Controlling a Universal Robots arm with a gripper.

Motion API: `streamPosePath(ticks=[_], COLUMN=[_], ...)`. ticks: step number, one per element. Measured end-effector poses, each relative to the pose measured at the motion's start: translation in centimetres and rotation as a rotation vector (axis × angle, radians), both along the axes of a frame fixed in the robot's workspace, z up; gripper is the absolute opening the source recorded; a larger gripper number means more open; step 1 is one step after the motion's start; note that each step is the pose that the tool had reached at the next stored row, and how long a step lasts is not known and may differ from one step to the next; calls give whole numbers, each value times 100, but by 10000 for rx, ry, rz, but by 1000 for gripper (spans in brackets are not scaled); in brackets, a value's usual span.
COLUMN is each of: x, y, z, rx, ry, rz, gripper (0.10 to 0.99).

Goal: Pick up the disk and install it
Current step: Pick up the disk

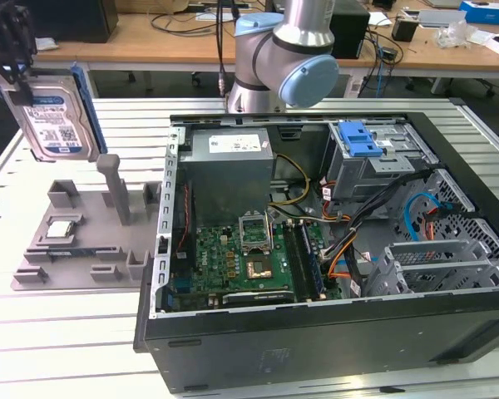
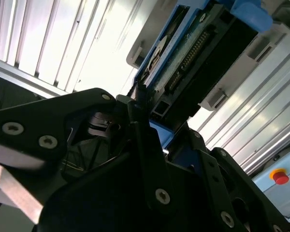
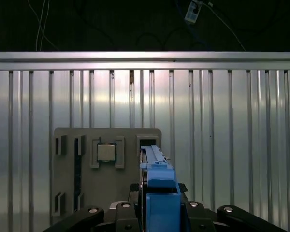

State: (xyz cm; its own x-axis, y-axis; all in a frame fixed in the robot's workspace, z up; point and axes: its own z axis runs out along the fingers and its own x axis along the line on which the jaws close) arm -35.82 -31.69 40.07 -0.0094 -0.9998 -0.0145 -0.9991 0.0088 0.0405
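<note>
The disk [image 3: 157, 176], seen edge-on with its blue rail toward the camera, sits between the black links of the gripper [image 3: 159, 195], apparently clamped there. Beyond it a grey fixture plate [image 3: 87, 193] lies on the ribbed metal table [image 3: 232, 145], with a small square silver chip [image 3: 106, 152] seated in one recess.

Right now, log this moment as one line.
jaws: shut on disk | disk: on edge, in air above grey tray | CPU chip: in tray | drive cage: disk not installed
</note>
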Motion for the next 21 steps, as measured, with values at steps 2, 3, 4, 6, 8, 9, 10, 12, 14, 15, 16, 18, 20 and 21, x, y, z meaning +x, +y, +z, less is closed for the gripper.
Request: streamPosePath(ticks=[2, 3, 4, 6, 8, 9, 10, 12, 14, 15, 16, 18, 20, 21], x=[0, 0, 0, 0, 0, 0, 0, 0, 0, 0, 0, 0, 0, 0], y=[0, 0, 0, 0, 1, 0, 0, 0, 1, 1, 1, 1, 1, 2], z=[59, 85, 110, 172, 224, 240, 258, 299, 349, 373, 400, 471, 525, 555], rx=[0, 1, 0, 1, 0, 0, 1, 0, 0, 1, 0, 0, 1, 1], ry=[0, -1, -1, 0, 0, -1, -1, 0, 0, 0, 0, -1, 0, -1], rz=[0, 1, 1, 1, 0, 0, 0, 1, 1, 1, 0, 0, 0, 0], gripper=[369, 369, 369, 369, 369, 369, 369, 369, 369, 369, 369, 369, 369, 369])
